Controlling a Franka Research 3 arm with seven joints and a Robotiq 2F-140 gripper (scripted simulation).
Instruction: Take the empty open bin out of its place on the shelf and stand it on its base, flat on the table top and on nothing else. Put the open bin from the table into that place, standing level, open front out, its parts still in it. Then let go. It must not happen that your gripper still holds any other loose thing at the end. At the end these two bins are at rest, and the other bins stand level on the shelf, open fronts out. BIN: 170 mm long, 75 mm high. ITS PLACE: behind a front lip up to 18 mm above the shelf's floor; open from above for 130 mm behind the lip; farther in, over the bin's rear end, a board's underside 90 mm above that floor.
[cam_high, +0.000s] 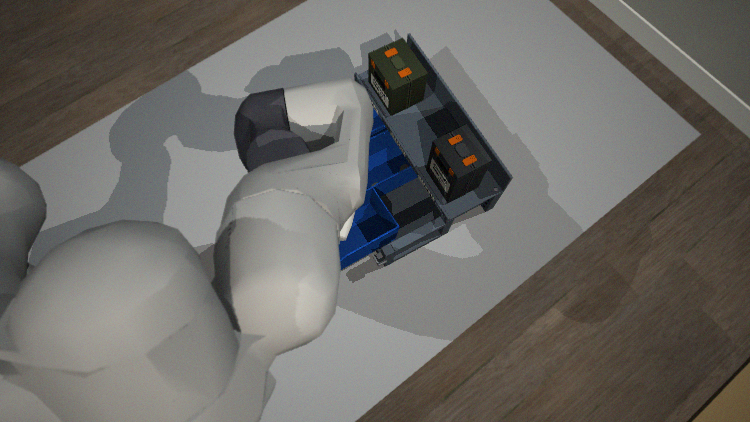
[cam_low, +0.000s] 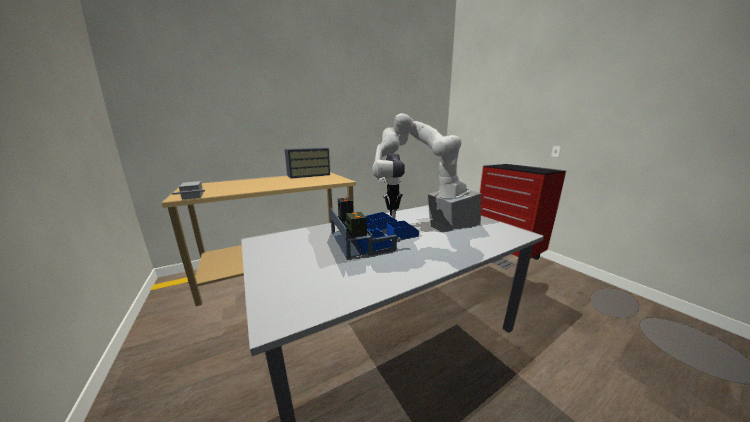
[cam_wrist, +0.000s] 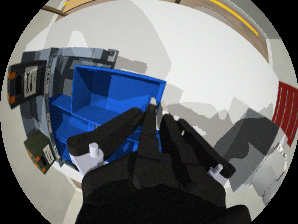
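Note:
My gripper (cam_low: 393, 214) (cam_wrist: 156, 105) is shut on the front wall of the empty blue bin (cam_high: 375, 217) (cam_wrist: 120, 90). That bin is drawn forward out of the place at one end of the grey shelf (cam_high: 414, 241) (cam_low: 340, 237) (cam_wrist: 107, 53) and appears raised; the bare place shows behind it. Whether its rear end still overlaps the lip is unclear. The fingers are hidden behind the arm in the top view. Another blue bin (cam_low: 403, 229) stands on the table in front of the shelf; its contents cannot be made out. Other blue bins (cam_high: 385, 157) (cam_wrist: 65, 135) sit on the shelf beside the bare place.
A dark case (cam_high: 458, 165) (cam_low: 345, 208) (cam_wrist: 25, 85) and a green case (cam_high: 397, 83) (cam_low: 356, 224) (cam_wrist: 40, 152) stand on the shelf's upper board, over the rear ends of the bins. The arm's pedestal (cam_low: 455, 211) stands on the far side of the table.

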